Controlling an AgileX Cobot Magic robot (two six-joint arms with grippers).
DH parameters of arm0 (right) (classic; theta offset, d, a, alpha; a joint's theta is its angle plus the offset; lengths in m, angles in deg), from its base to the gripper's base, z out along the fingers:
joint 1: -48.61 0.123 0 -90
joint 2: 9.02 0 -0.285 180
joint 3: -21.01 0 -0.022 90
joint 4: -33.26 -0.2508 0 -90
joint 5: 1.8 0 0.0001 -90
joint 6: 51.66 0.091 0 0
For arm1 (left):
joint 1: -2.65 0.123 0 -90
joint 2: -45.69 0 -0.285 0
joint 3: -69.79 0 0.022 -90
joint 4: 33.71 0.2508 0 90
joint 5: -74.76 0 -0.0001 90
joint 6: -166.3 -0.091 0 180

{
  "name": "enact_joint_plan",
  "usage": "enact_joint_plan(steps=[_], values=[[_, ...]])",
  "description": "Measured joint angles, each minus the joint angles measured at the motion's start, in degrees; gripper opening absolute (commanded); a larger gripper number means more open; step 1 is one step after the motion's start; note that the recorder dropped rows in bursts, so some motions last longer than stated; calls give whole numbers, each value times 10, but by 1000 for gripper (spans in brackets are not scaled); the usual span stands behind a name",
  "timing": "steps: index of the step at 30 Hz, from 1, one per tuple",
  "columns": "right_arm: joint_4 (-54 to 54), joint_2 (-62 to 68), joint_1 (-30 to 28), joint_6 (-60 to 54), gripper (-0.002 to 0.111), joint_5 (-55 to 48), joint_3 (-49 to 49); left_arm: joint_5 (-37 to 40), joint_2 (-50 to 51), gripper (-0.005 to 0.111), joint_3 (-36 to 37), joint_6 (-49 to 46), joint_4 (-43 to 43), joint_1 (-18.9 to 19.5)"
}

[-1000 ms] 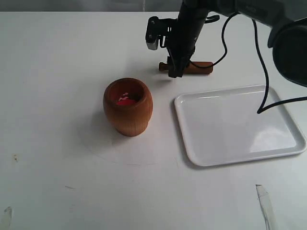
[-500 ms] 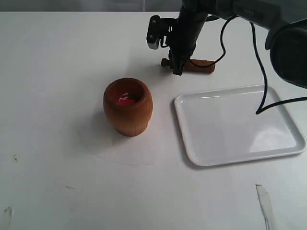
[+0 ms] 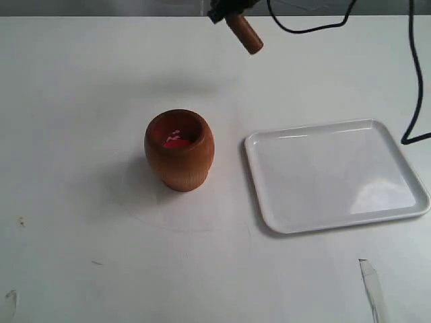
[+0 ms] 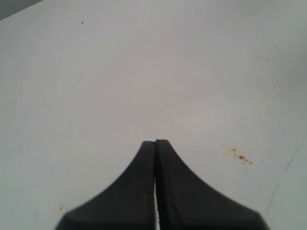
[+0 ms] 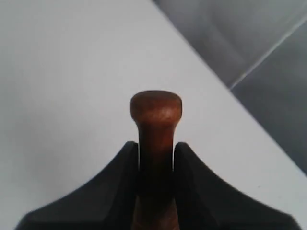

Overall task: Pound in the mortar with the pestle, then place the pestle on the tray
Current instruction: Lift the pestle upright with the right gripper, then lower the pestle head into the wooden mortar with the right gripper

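Observation:
The orange-brown mortar (image 3: 179, 149) stands upright on the white table with something red inside. To its right lies the white tray (image 3: 335, 176), nothing on it. The dark reddish-brown pestle (image 3: 243, 33) hangs tilted in the air at the top of the exterior view, behind and above the mortar. My right gripper (image 5: 155, 143) is shut on its shaft, the small knob (image 5: 156, 105) sticking out past the fingers. In the exterior view only a dark bit of that gripper (image 3: 222, 11) shows at the top edge. My left gripper (image 4: 156, 142) is shut with nothing in it, above bare table.
Black cables (image 3: 417, 87) hang down at the right above the tray's far corner. A thin pale strip (image 3: 372, 288) lies near the front right edge. Small rust-coloured specks (image 4: 240, 155) mark the table under the left gripper.
The right gripper closed on the pestle where it lay behind the tray and lifted it off the table, up and slightly left. The arm has risen almost out of the exterior view.

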Motion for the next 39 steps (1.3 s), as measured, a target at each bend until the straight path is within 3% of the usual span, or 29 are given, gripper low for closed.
enact_joint_plan(steps=[3,4,7,8,9,11,13,14,15,16,17,18,19,20,25,28,32,39], values=[[-101,-78,0,-62,0,131,-103,0,0,0,0,0,0,0],[-192,-124,3,-147,0,205,-166,0,0,0,0,0,0,0],[-398,-193,8,-342,0,248,-256,0,0,0,0,0,0,0],[-510,-224,13,-481,0,255,-297,0,0,0,0,0,0,0],[-541,-238,20,-543,0,269,-315,0,0,0,0,0,0,0],[-502,-272,66,-682,0,506,-364,0,0,0,0,0,0,0],[-480,-278,71,-673,0,666,-383,0,0,0,0,0,0,0],[-481,-285,62,-626,0,681,-388,0,0,0,0,0,0,0],[-452,-310,40,-483,0,663,-403,0,0,0,0,0,0,0],[-382,-329,27,-362,0,656,-419,0,0,0,0,0,0,0],[-239,-355,19,-144,0,699,-447,0,0,0,0,0,0,0],[-171,-369,19,-57,0,748,-470,0,0,0,0,0,0,0],[-90,-382,30,10,0,833,-496,0,0,0,0,0,0,0],[-55,-389,35,49,0,853,-511,0,0,0,0,0,0,0],[291,-411,41,402,0,807,-561,0,0,0,0,0,0,0],[527,-407,41,617,0,850,-594,0,0,0,0,0,0,0],[650,-361,59,741,0,1009,-658,0,0,0,0,0,0,0],[664,-238,119,716,0,1032,-683,0,0,0,0,0,0,0]])
